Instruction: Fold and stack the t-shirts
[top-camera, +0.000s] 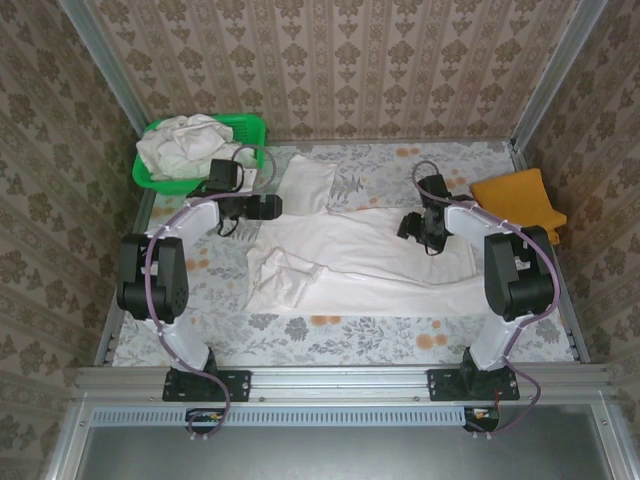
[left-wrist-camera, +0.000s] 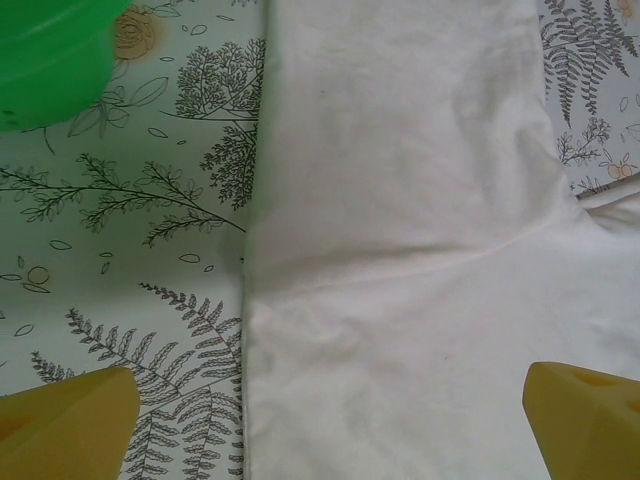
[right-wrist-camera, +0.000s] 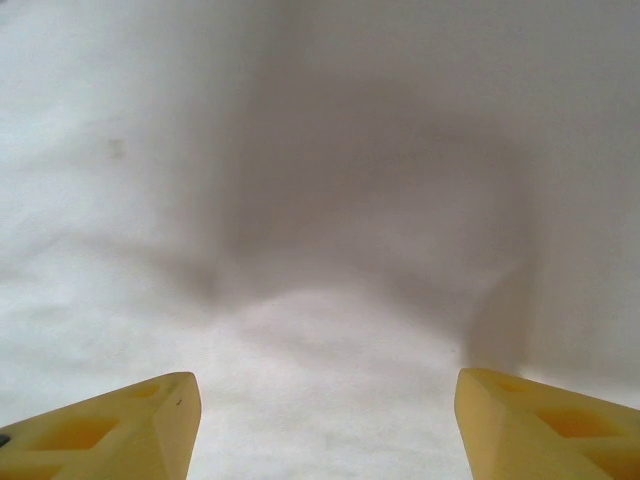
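Note:
An off-white t-shirt (top-camera: 350, 255) lies spread across the middle of the table, with one flap (top-camera: 308, 185) reaching toward the back and a bunched fold (top-camera: 285, 275) at its left. My left gripper (top-camera: 268, 207) hovers over the shirt's left edge. In the left wrist view it (left-wrist-camera: 330, 390) is open above the white cloth (left-wrist-camera: 400, 250). My right gripper (top-camera: 412, 226) is low over the shirt's right part. It (right-wrist-camera: 326, 385) is open, with smooth cloth (right-wrist-camera: 330, 200) beneath and nothing pinched. A folded orange t-shirt (top-camera: 515, 200) rests at the right. More off-white t-shirts (top-camera: 185, 140) are heaped in the basket.
The green plastic basket (top-camera: 250, 125) stands at the back left corner, and its rim (left-wrist-camera: 50, 60) is close to my left gripper. The leaf-printed tablecloth (top-camera: 400, 335) is bare along the front. Patterned walls and metal posts close in the table at the back and both sides.

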